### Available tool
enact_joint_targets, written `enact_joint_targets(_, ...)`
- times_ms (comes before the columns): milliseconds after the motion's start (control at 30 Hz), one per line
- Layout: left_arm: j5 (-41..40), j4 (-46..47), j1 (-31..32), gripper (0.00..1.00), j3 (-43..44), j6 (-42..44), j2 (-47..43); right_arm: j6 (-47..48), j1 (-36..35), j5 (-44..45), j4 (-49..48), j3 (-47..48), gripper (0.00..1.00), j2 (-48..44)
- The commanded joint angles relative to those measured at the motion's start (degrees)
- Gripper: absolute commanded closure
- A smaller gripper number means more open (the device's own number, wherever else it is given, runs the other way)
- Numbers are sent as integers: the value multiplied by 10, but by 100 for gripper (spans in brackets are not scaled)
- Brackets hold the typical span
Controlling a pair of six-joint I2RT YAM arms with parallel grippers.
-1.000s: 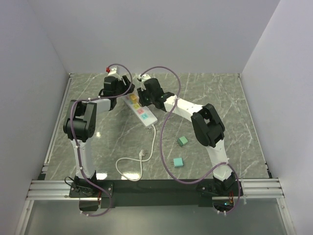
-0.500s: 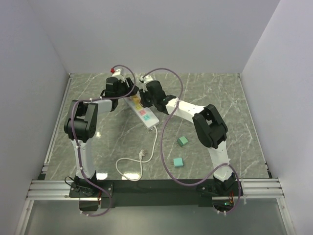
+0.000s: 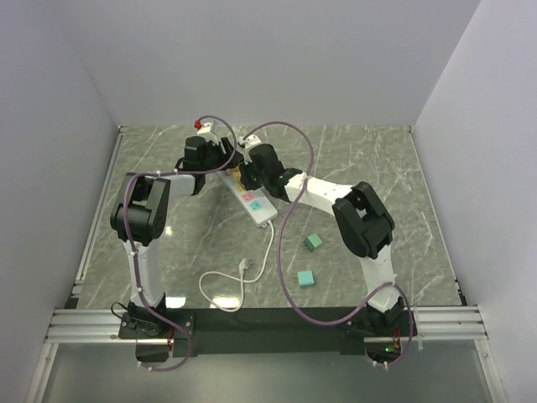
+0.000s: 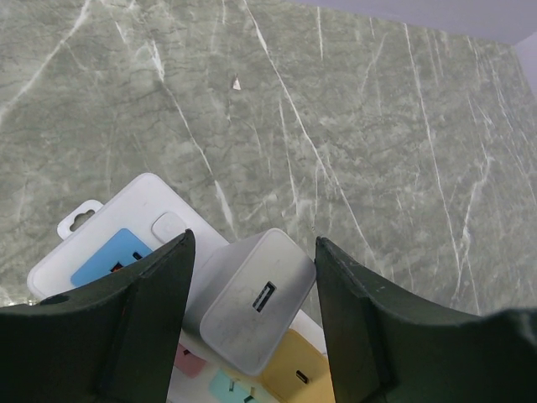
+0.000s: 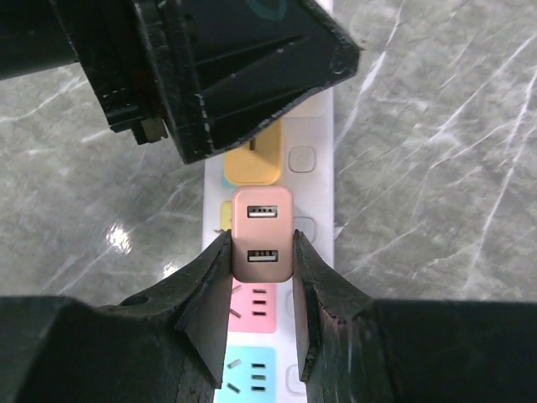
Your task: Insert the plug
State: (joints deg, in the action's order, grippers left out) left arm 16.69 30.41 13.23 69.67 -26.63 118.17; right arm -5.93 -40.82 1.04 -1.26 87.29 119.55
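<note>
This is a robotics lab cell: plain white walls [image 3: 277, 59] box in a marble-patterned table [image 3: 377, 168]. The left arm [image 3: 138, 217] and right arm [image 3: 361, 220] are bolted to an aluminium rail [image 3: 92, 323] at its near edge, trailing purple cables [image 3: 279, 267].

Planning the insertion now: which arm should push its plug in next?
Right. The right claw is shut on the pink USB charger, squarely over the power strip sockets. The left claw grips a white charger that sits tilted.

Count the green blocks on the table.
2. The farther green block lies right of the power strip; the nearer green block sits nearer the robot, slightly left. Others may be hidden.
</note>
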Motion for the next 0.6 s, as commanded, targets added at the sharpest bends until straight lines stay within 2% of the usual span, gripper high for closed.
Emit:
enact_joint_targets(0,25,-37,17,37,-18,6,-18,-2,-8,3,23,-5,100,-19)
enact_joint_targets(567,19,-47,17,37,-21,16,-28,2,-22,56,39,-19,100,-12)
